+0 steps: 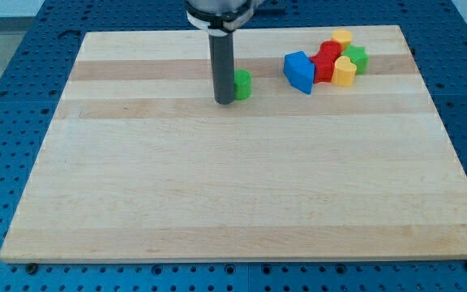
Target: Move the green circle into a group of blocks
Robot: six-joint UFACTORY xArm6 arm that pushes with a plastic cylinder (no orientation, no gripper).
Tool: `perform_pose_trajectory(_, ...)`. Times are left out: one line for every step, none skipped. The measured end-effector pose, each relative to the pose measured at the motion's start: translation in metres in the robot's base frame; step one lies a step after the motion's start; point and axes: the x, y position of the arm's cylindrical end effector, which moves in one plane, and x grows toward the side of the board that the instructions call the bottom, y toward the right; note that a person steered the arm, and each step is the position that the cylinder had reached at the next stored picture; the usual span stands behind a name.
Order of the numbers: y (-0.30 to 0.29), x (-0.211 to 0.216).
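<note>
Board (217, 203) — pale wooden table top, lying on a blue perforated base (14, 97) that shows on all sides. The view's left half of the board carries no blocks.

Rod: dark, upright, coming down from the view's top centre. My tip (224, 102) rests on the board in the upper middle part. No claw on this arm, so there is nothing to report as spread or pressed together — the rod ends plain.

Green circle (242, 84): sits immediately at the view's right of the rod, touching it or as good as touching; its left edge is hidden behind the rod, so true contact cannot be confirmed. The round shape is only partly visible for the same reason.

Gap of bare wood, then the group of blocks toward the view's upper right:
- blue block (299, 71), angular, leftmost of the group, nearest the green circle but clearly apart from it.
- red block (326, 62), just right of the blue, touching it or very close.
- yellow block (344, 72), at the lower right of the red, against it.
- second yellow block (341, 37), at the top of the cluster.
- green block (357, 57), rightmost, beside the lower yellow.

Exact shapes in the cluster are hard to make out.
</note>
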Motion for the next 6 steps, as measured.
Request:
perform_pose_trajectory(-0.028, -0.024)
perform_pose_trajectory(-0.021, -0.038)
perform_pose_trajectory(-0.006, -0.012)
perform_pose_trajectory(0.020, -0.008)
perform_pose_trajectory(0.058, -0.022)
perform_pose_trajectory(0.093, -0.033)
